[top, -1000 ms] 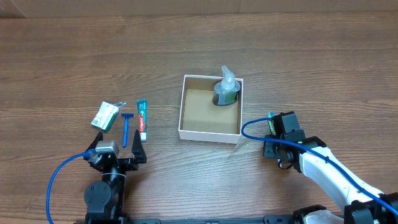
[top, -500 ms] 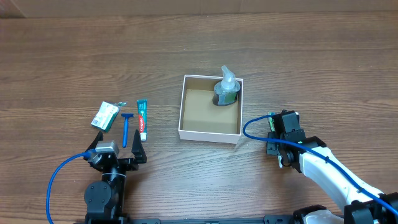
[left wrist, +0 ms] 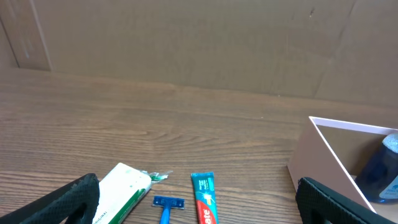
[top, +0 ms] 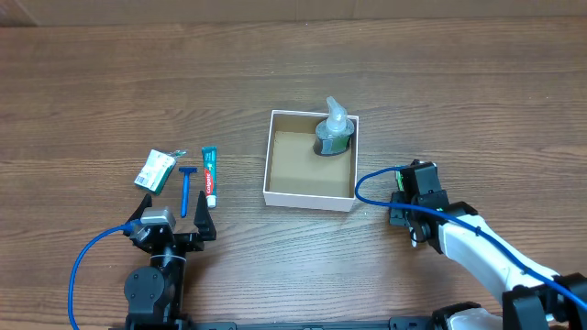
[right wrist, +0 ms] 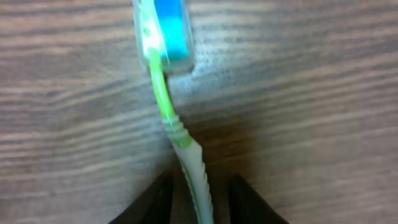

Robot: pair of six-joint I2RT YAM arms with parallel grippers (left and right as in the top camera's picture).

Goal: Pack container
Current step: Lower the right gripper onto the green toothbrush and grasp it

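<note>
The container [top: 309,195], a square white-walled box with a brown inside, sits mid-table with a clear pump bottle [top: 334,130] in its far right corner. To its right a green toothbrush [right wrist: 163,93] lies flat on the wood, blue-capped head away from me. My right gripper [right wrist: 199,190] straddles its handle with a small gap on either side, jaws narrowly open. From overhead the brush's green tip [top: 398,171] and white handle end show past the right gripper [top: 404,190]. My left gripper [left wrist: 199,205] stands wide open near the front edge, holding nothing.
Left of the box lie a white-and-green soap packet [top: 156,170], a blue razor [top: 186,188] and a toothpaste tube [top: 210,176], just ahead of the left gripper [top: 174,218]. The box's far left corner shows at the left wrist view's right. Blue cables trail from both arms.
The right gripper shifted slightly away from me over the toothbrush. The left arm and the toiletries have not moved.
</note>
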